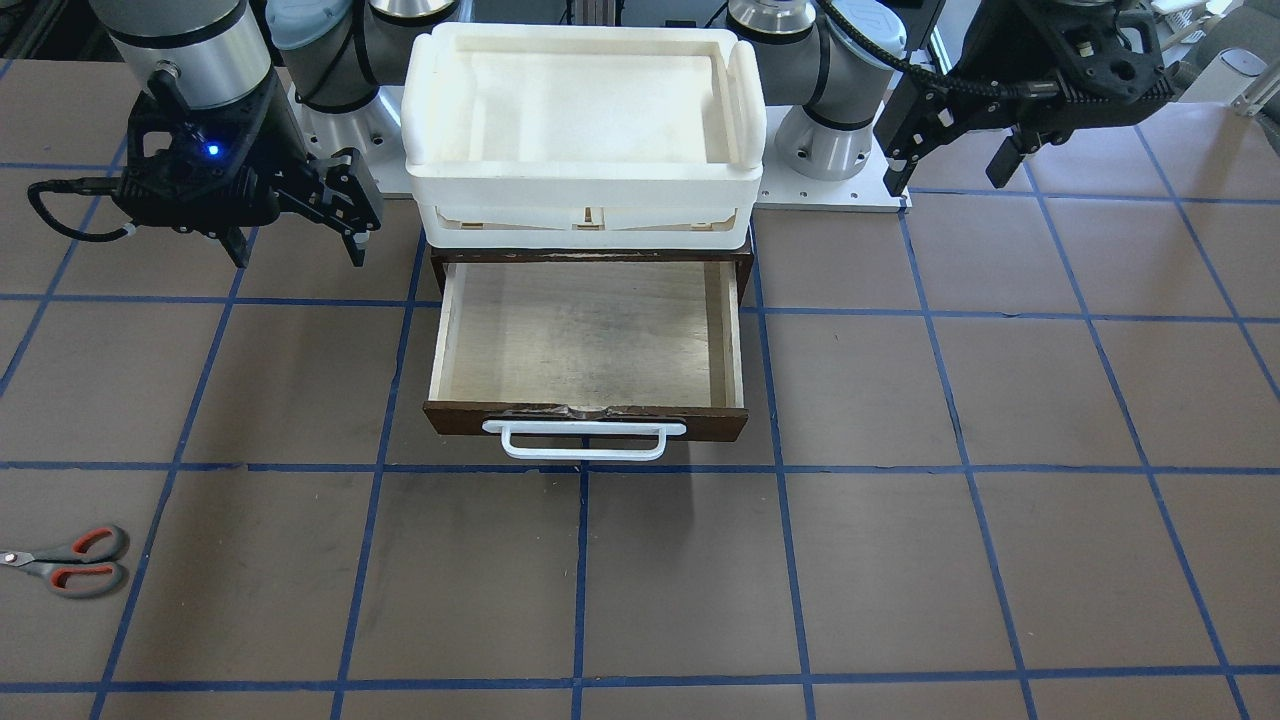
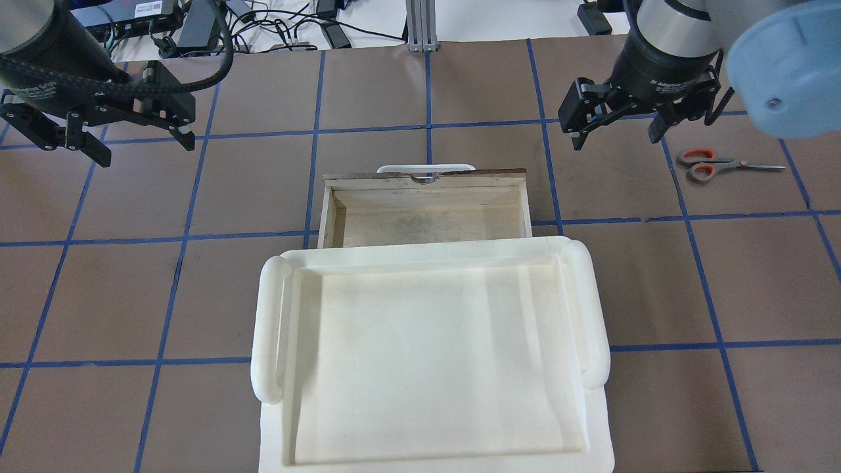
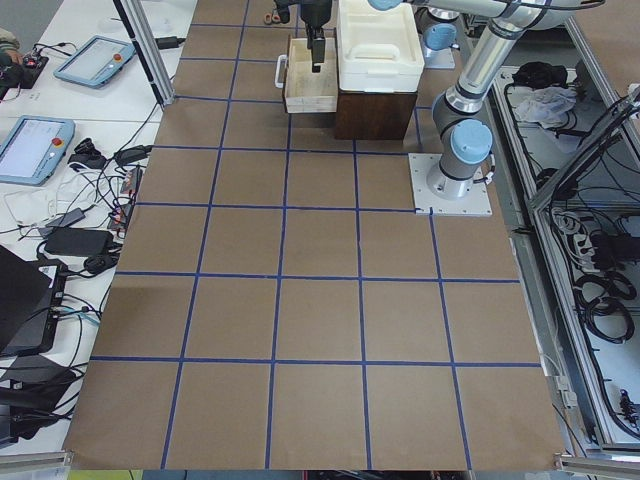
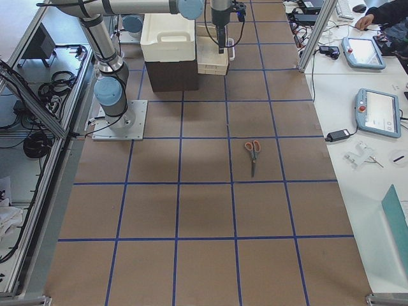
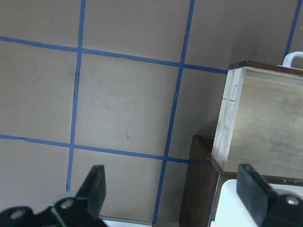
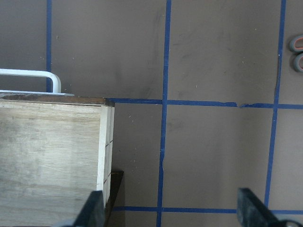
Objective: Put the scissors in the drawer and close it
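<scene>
The scissors [image 1: 75, 562] lie flat on the brown table, grey handles with orange-red loops, well off to the robot's right of the drawer; they also show in the overhead view [image 2: 723, 164], the exterior right view [image 4: 252, 153] and at the right wrist view's edge [image 6: 297, 52]. The drawer [image 1: 585, 330] is pulled out and empty, with its white bar handle [image 1: 585, 440] in front. My right gripper [image 2: 616, 140] is open and empty, above the table between drawer and scissors. My left gripper [image 2: 144, 150] is open and empty, off the drawer's other side.
A white plastic tray [image 2: 427, 249] sits on the dark cabinet [image 4: 171, 75] above the drawer. The arm bases [image 1: 830, 130] stand behind it. Blue tape lines grid the table. Cables and tablets [image 4: 376, 111] lie beyond the table's far edge.
</scene>
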Robot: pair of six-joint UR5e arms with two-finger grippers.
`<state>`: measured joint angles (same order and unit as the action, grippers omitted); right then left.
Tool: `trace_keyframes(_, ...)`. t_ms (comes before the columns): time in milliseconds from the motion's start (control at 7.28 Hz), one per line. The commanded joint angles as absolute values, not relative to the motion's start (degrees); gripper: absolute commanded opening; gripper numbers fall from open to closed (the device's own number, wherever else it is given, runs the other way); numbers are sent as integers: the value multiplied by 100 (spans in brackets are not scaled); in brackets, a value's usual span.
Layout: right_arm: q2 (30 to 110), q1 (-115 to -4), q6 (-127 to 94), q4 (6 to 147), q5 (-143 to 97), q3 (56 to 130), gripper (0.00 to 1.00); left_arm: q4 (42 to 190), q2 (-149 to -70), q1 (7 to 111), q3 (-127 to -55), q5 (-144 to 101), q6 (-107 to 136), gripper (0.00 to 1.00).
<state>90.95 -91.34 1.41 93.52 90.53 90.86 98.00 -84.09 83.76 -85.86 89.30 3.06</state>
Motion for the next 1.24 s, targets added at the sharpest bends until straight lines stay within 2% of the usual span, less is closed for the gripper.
trace_keyframes(0, 9097, -9141, 141, 9352, 9061, 9088, 100, 9800, -8402, 8367, -8587, 8930, 308, 100)
trace_keyframes(1099, 9088, -9132, 167, 9360, 9167, 9140, 100, 9800, -8402, 8367, -8587, 8930, 308, 100)
